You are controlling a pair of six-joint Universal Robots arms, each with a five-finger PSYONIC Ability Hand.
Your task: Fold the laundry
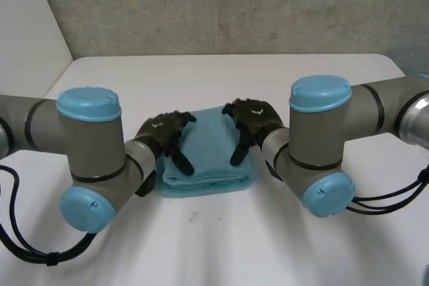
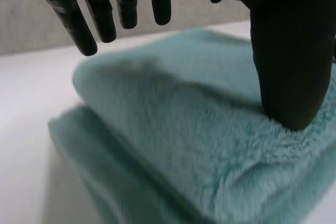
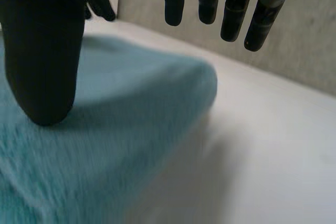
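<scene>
With the folded towel (image 1: 213, 152) lying under both thumbs, and the straight, spread fingers (image 2: 68, 14) of the left hand (image 1: 161, 132) and right hand (image 1: 255, 118) held just above it, pressure is best applied evenly so the fold is flattened.

No word, number or brand can be read anywhere. The back of the robot's black left hand (image 1: 166, 133) bears a small pale mark (image 1: 157, 124), and the back of the black right hand (image 1: 252, 120) bears a like one (image 1: 257, 110) (both too small to tell as letter or logo).
</scene>
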